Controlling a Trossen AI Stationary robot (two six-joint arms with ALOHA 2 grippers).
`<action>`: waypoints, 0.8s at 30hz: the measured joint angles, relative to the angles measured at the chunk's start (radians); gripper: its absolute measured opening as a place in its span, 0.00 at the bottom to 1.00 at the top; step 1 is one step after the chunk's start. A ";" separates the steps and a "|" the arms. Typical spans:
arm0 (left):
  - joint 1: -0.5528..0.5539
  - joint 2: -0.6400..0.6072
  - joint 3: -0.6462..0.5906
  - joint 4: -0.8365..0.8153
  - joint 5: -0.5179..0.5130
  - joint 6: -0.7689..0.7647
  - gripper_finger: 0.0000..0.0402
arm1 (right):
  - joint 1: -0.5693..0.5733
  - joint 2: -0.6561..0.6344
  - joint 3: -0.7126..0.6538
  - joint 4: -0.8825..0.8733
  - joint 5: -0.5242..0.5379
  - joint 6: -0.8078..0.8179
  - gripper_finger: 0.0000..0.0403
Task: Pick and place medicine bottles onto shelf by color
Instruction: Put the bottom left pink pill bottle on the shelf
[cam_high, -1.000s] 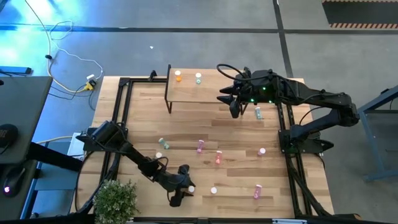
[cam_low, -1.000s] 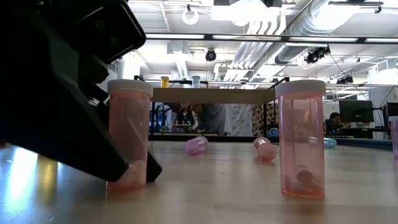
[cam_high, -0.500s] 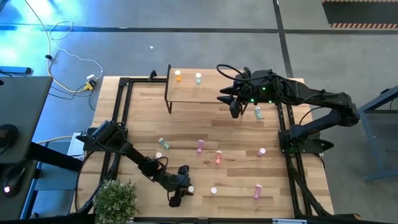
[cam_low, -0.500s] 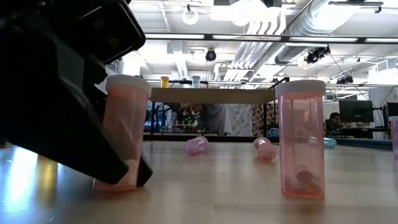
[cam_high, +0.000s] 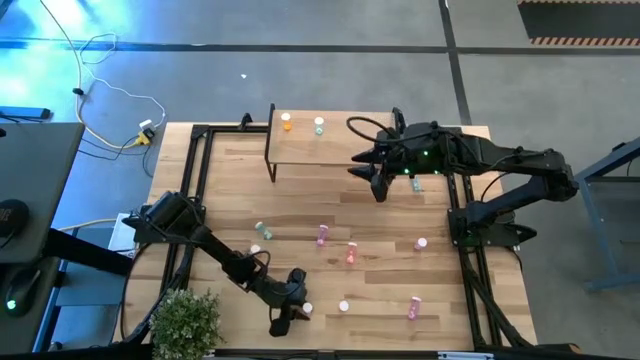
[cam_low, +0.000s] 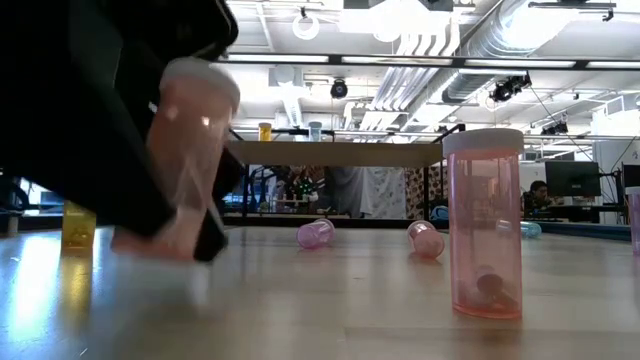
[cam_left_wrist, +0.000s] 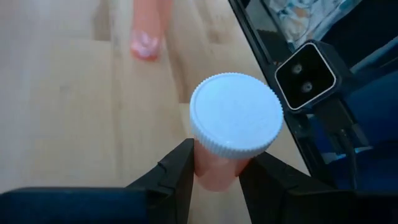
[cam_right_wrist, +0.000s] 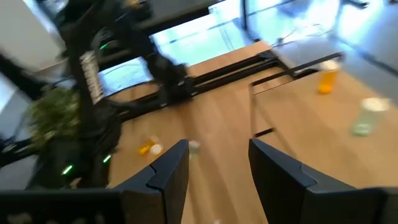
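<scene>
Bottle (cam_left_wrist: 233, 134) w/ white cap tilted, clamped in left pincer (cam_left_wrist: 214, 177).

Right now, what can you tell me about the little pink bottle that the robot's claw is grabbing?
The pink bottle is a small see-through plastic tube with a round white ribbed cap. The left claw pinches its body from both sides with two dark fingers, just under the cap. In the low view the bottle is tilted and lifted off the wooden table, near the front edge. Nothing else touches it.

text: none legible | labels: none | signs: none | numbers: none
</scene>
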 joint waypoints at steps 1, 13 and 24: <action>0.007 -0.014 0.003 -0.019 0.000 0.009 0.26 | 0.011 0.000 0.000 -0.001 -0.011 0.000 0.39; 0.157 -0.203 0.010 -0.239 0.096 0.054 0.26 | 0.061 0.000 0.000 -0.002 -0.071 0.067 0.50; 0.317 -0.370 0.010 -0.297 0.094 0.171 0.26 | 0.094 0.045 0.000 -0.044 -0.190 0.072 0.54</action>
